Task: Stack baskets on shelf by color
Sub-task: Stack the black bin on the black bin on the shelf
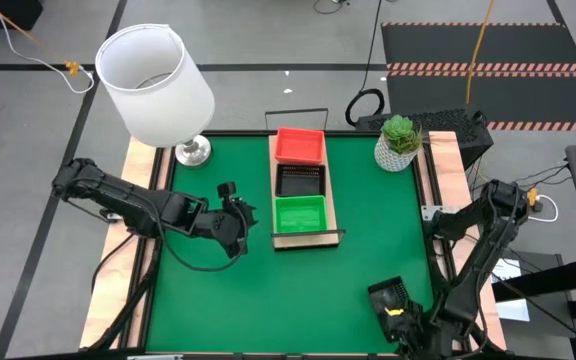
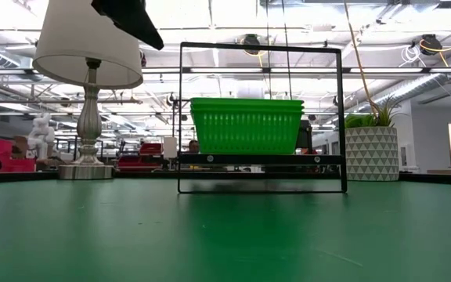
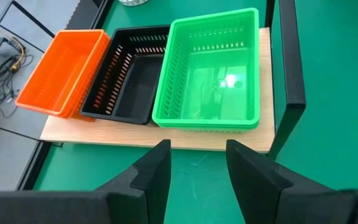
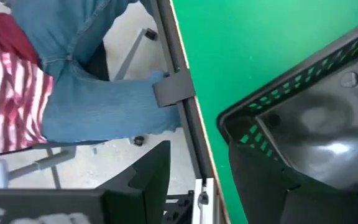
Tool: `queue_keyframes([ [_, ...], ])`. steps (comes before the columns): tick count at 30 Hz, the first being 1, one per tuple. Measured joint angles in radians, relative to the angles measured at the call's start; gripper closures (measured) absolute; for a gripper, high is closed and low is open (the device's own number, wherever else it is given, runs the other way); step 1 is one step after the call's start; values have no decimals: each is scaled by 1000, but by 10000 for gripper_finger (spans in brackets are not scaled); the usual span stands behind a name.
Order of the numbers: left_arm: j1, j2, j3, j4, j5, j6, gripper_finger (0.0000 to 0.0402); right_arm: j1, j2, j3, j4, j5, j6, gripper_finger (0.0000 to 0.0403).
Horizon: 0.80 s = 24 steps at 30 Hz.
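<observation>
On the wooden shelf (image 1: 303,238) at the middle of the green surface (image 1: 368,240), three basket piles sit in a row: orange-red basket (image 1: 299,145) farthest from the arms, black basket (image 1: 299,180) in the middle, green basket (image 1: 300,214) nearest. The left pincer (image 1: 236,222) hovers just beside the green pile, its fingers (image 3: 157,171) parted and holding nothing. Near the surface's front right corner, the right pincer (image 1: 396,312) is at another black basket (image 4: 316,124); one finger lies over the rim, the other stands outside it, and the fingers are partly open and closing, so the basket looks loose rather than gripped. A person in jeans and a striped top sits beyond the surface's edge.

Judged from this layout, the loose black basket belongs on the middle pile. Doing it well likely means closing firmly on one rim wall, lifting level, carrying it clear of the shelf's wire end, then lowering it squarely so it nests.
</observation>
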Motion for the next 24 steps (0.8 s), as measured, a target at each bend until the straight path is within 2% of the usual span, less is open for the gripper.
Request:
queue_keyframes([
  [12, 8, 0, 0, -1, 2, 4, 245, -11, 52, 0, -36, 2, -200, 287],
  [16, 8, 0, 0, -1, 2, 8, 245, -21, 52, 0, -56, 0, -234, 323],
  [20, 8, 0, 0, -1, 2, 23, 245, -23, 50, 0, -98, 0, -276, 383],
  [24, 8, 0, 0, -1, 2, 28, 245, -26, 49, 0, -130, 2, -292, 388],
])
